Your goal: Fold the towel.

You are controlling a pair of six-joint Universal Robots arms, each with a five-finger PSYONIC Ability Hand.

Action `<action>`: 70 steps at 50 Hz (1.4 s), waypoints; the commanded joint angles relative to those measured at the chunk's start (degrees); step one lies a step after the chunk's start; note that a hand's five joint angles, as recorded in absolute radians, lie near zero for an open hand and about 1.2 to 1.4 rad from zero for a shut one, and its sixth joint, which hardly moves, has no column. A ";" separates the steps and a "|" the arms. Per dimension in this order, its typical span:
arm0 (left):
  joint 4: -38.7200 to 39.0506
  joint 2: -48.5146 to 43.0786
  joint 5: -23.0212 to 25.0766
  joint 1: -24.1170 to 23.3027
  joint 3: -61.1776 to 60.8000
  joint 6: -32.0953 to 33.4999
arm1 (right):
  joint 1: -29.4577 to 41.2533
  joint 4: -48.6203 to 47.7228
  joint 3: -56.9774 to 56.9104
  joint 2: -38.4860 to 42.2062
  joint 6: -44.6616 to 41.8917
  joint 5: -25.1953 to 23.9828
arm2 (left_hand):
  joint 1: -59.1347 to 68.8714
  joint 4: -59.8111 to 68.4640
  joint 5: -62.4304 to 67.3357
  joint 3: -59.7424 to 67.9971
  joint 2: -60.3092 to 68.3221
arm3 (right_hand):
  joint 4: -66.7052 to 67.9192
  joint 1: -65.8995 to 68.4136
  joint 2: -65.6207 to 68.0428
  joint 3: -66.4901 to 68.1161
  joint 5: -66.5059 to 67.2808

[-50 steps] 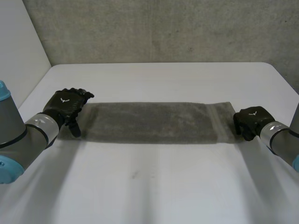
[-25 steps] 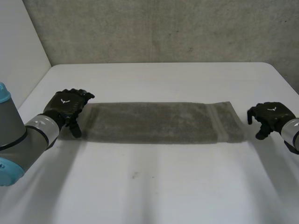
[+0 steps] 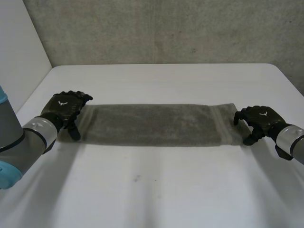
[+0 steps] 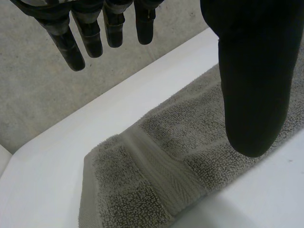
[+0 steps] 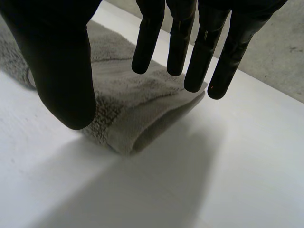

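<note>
right hand (image 3: 259, 120) returned, over towel (image 3: 152, 124) end

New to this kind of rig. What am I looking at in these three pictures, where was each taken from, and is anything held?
It is a robot with two arms at a white table. Each arm ends in a black hand with fingers and a thumb. The wide picture comes from a camera between and behind the arms, looking down: the left hand is at one short end of a grey towel, the right hand at the other. The towel lies flat as a long, narrow strip. The other two pictures come from cameras on the wrists, looking along each palm; the dark shapes there are that hand's fingers and thumb above a towel end. Both hands are open, so nothing is held.
</note>
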 commanded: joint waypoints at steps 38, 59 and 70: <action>0.00 0.09 0.00 0.04 -0.18 -0.06 | -15.84 3.91 -9.98 0.12 -5.76 3.39 | 0.13 0.36 -1.59 0.31 0.56 | 48.41 43.73 48.46 48.42 48.61; 0.00 0.79 0.00 0.48 -0.09 -0.15 | 20.20 11.65 -33.89 4.69 -2.15 12.80 | 0.13 0.36 -1.59 0.31 0.56 | 48.41 43.73 48.46 48.42 48.61; 0.00 0.97 0.00 0.92 -0.18 -0.24 | 41.82 12.09 -51.82 19.80 6.02 15.61 | 0.13 0.36 -1.59 0.31 0.56 | 48.41 43.73 48.46 48.42 48.61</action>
